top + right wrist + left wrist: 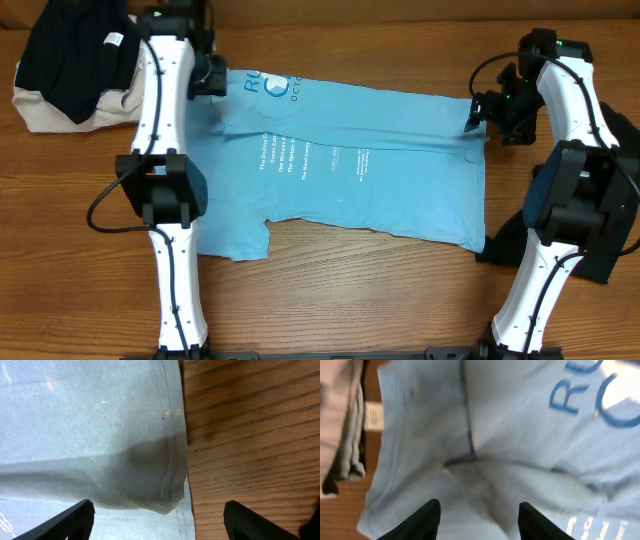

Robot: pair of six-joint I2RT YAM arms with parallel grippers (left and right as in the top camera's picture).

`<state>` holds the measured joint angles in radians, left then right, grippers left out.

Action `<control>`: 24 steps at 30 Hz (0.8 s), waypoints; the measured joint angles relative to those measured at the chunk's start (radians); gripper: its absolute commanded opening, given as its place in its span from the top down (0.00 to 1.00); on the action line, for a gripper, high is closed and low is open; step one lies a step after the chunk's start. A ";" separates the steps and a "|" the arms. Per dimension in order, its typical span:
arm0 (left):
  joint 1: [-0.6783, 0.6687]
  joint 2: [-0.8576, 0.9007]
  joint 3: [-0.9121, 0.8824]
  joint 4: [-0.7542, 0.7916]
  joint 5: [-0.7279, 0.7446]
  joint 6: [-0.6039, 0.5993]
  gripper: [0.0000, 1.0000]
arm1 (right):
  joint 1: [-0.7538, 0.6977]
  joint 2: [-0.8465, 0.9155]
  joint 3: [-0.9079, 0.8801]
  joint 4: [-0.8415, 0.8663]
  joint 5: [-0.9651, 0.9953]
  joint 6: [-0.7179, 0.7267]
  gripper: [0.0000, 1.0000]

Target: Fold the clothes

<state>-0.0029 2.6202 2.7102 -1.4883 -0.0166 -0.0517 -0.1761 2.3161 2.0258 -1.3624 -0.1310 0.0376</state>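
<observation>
Wood table: blue T-shirt spread, lengthwise fold.

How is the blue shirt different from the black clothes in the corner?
The blue T-shirt lies spread out mid-table with one long fold; the black garment sits bunched in a heap on a beige garment. The blue T-shirt carries white lettering; the black garment shows only a small white tag. Both are soft cloth.

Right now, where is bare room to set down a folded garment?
Bare wooden table near side of the light blue T-shirt, and the strip beyond it. Crowded: black and beige clothes pile far-left, black garment right.
</observation>
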 measured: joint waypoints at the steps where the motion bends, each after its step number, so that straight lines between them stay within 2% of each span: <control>1: 0.004 0.002 0.000 -0.012 0.008 -0.001 0.48 | 0.000 0.000 0.000 -0.001 0.000 0.000 0.13; 10: -0.002 0.091 -0.003 -0.014 0.055 -0.001 0.49 | 0.000 0.000 0.000 -0.005 0.000 0.000 0.13; 13: -0.002 0.114 -0.006 -0.002 0.065 -0.002 0.54 | 0.000 0.000 0.000 -0.007 0.000 0.000 0.13; 17: -0.002 0.116 -0.009 0.016 0.071 -0.002 0.66 | 0.000 0.000 0.000 -0.006 0.000 0.000 0.13; 21: -0.002 0.116 -0.009 0.007 0.074 -0.006 0.94 | 0.000 0.000 0.000 -0.006 0.000 0.000 0.13; 24: -0.002 0.116 -0.009 -0.030 0.077 -0.002 0.96 | 0.000 0.000 0.000 -0.007 0.000 0.000 0.13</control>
<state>-0.0048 2.7365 2.7010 -1.5185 0.0608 -0.0532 -0.1764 2.3161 2.0258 -1.3693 -0.1314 0.0372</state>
